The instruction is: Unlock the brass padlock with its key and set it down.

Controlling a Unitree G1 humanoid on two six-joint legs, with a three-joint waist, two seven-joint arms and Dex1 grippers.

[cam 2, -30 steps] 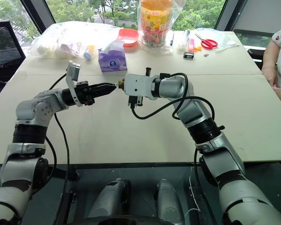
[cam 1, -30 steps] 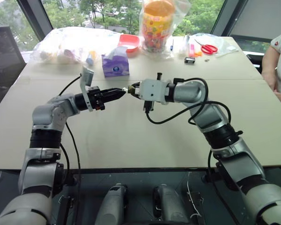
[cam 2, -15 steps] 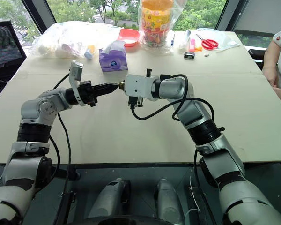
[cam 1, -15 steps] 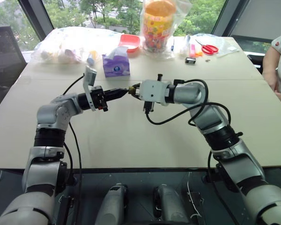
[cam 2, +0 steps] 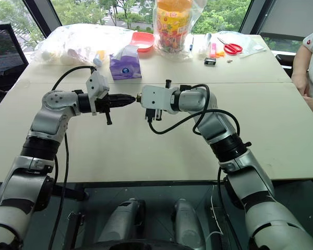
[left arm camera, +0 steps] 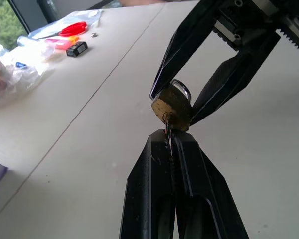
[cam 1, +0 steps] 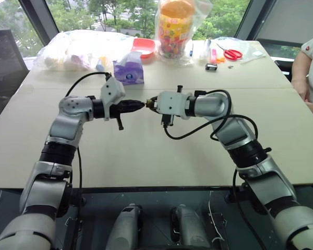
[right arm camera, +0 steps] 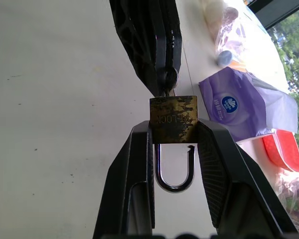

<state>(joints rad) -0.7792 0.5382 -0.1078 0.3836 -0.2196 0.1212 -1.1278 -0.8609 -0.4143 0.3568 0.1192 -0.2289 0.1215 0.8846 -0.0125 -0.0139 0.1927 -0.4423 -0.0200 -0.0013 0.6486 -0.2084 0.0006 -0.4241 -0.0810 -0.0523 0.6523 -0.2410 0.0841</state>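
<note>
Above the middle of the table, my right gripper (right arm camera: 173,130) is shut on the brass padlock (right arm camera: 173,124), its fingers clamping the gold body from both sides. The silver shackle (right arm camera: 173,172) hangs toward the wrist, and one of its legs ends a hair short of the body. My left gripper (left arm camera: 170,137) faces it tip to tip, shut on the key (left arm camera: 167,127), whose blade sits in the padlock's keyhole. In the left eye view the padlock (cam 1: 147,102) is a small speck between the two gripper tips.
A purple tissue box (cam 1: 129,73), a red bowl (cam 1: 144,47), a bagged snack jar (cam 1: 176,26) and a plastic bag of items (cam 1: 78,49) line the far side. Red-handled scissors (cam 1: 232,53) and a small black gadget (cam 1: 211,66) lie far right. A person (cam 1: 309,67) sits at the right edge.
My left wrist has rolled with the key in the padlock, and its elbow has risen. The right arm has held still.
</note>
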